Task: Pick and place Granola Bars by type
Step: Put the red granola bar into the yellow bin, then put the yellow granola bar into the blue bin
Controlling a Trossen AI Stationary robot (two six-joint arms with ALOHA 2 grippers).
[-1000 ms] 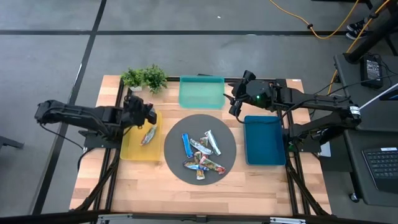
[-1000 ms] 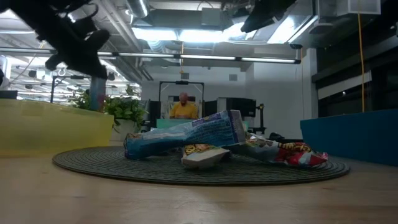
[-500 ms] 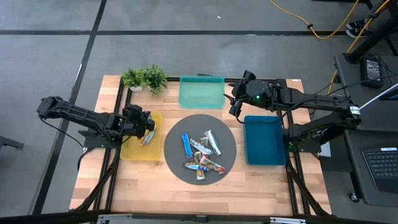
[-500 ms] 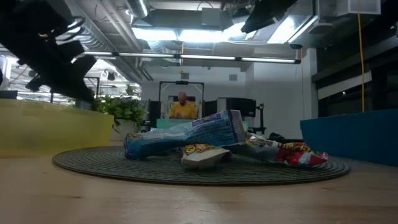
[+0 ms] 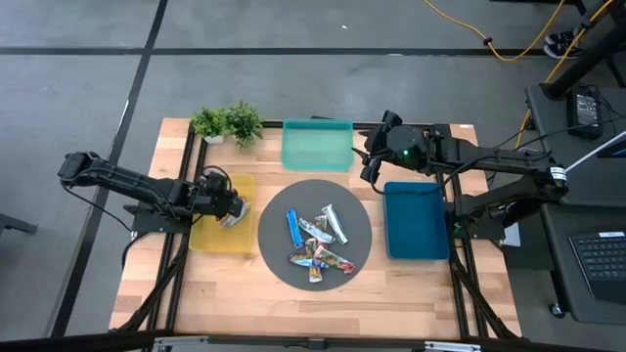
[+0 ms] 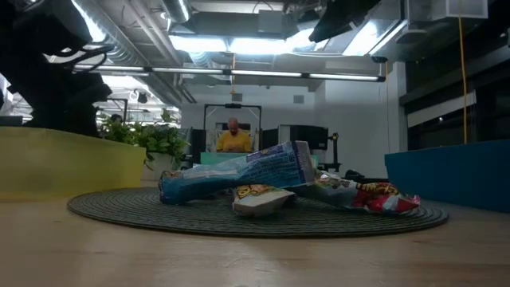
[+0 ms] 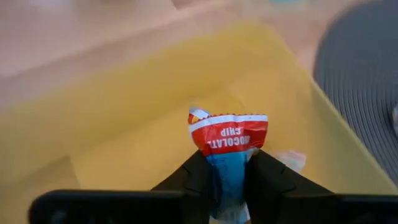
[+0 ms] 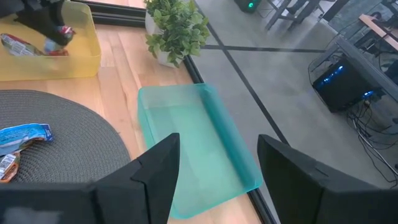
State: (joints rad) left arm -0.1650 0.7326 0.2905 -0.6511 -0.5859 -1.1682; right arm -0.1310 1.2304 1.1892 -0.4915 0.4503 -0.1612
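My left gripper (image 5: 231, 206) reaches down into the yellow tray (image 5: 207, 238), shut on a granola bar (image 7: 227, 138) with a blue wrapper and a red end. A second bar (image 8: 15, 43) lies flat on the tray floor beside it. More bars lie piled on the round grey mat (image 5: 277, 256), among them a blue one (image 5: 292, 227) and a silvery one (image 5: 335, 223). My right gripper (image 8: 217, 180) hangs open and holds nothing, high above the teal tray (image 8: 205, 143). My left gripper pinches the bar's blue body (image 7: 227, 171) between its two fingers, which lie across the bar. The fingers (image 7: 199, 177) slant down into the yellow tray from the table's left. The red end (image 7: 229, 134) sticks out past the fingertips. Whether the bar rests on the tray floor, I cannot tell.
A dark-blue tray (image 5: 416, 220) stands right of the mat, the teal tray (image 5: 317, 145) behind it. A potted plant (image 5: 227, 122) sits at the far left corner. Bare wood lies in front of the mat. In the low view a person shows far behind the table.
My left gripper has sunk into the yellow tray with the bar, moving toward the table's near edge and tipping further downward. In the low view it has dropped behind the tray's wall. My right arm has kept still.
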